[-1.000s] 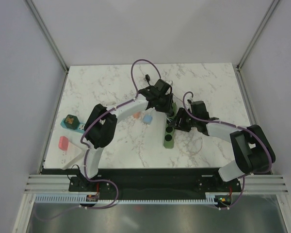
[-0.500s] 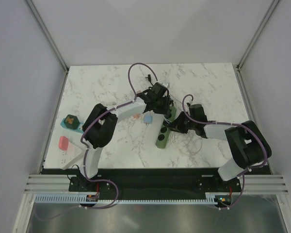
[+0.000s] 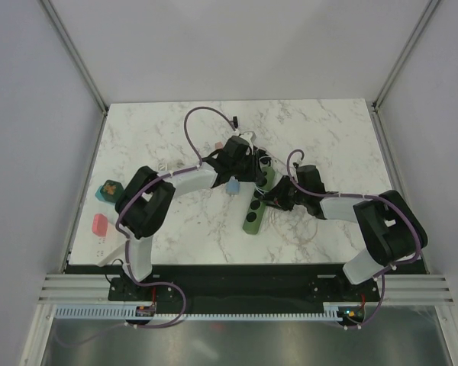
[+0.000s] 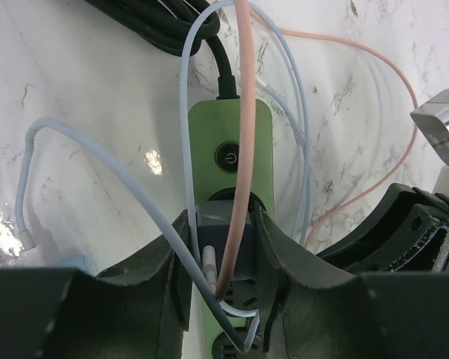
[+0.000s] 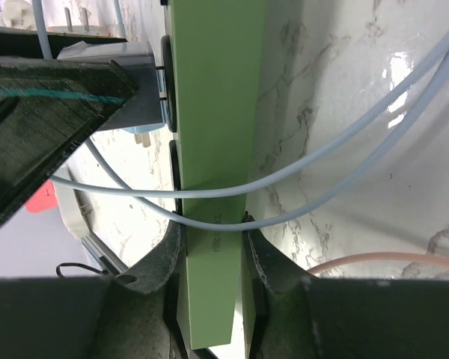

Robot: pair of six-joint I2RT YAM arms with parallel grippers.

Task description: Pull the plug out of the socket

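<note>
A green power strip, the socket [image 3: 251, 219] [image 4: 209, 127] [image 5: 213, 112], lies slanted on the marble table. In the left wrist view, my left gripper [image 4: 224, 224] [image 3: 248, 169] is shut on a grey plug [image 4: 213, 224] [image 5: 144, 105] that sits on the strip just below its power button. A pink cable and a pale blue cable run out of the plug between the fingers. My right gripper [image 5: 209, 224] [image 3: 269, 200] is shut across the strip's width nearer its free end. From the side, the plug's body stands close against the strip's face.
Loose pale blue and pink cables loop over the strip and the table to its right. A black cable coil [image 4: 157, 22] lies beyond the strip's head. A blue adapter [image 3: 233, 185] sits beside it. A teal block [image 3: 109, 191] and a pink block [image 3: 100, 225] lie far left.
The strip has swung from straight to slanted, its near end going left. My left gripper drifted left with the plug. My right gripper closed in on the strip.
</note>
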